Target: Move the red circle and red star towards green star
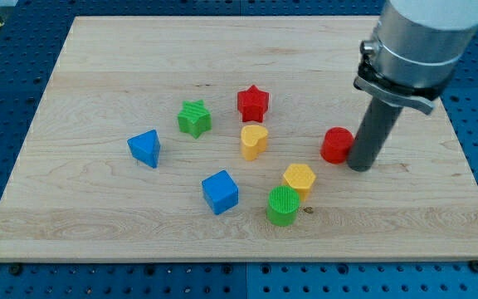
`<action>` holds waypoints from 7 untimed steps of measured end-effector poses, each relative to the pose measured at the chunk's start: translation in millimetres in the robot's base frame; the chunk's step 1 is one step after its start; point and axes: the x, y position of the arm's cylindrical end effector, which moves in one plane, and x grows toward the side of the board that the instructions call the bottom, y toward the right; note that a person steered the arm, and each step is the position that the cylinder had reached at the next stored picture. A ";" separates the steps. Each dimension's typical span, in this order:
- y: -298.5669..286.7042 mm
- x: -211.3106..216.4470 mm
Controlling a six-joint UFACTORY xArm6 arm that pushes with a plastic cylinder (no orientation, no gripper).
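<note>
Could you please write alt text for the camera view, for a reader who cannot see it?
My tip rests against the right side of the red circle on a wooden board. To the view's left stand the red star and, farther left, the green star.

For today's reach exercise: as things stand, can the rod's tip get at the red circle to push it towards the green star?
Probably yes. My tip sits right beside the red circle, on its right, with nothing between them. The green star lies to the left, though the yellow heart stands near that path.
</note>
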 end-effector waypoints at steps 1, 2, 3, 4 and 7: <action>-15.4 -18.4; -30.6 -36.3; -52.3 -59.4; -77.5 -77.5; -110.2 -53.6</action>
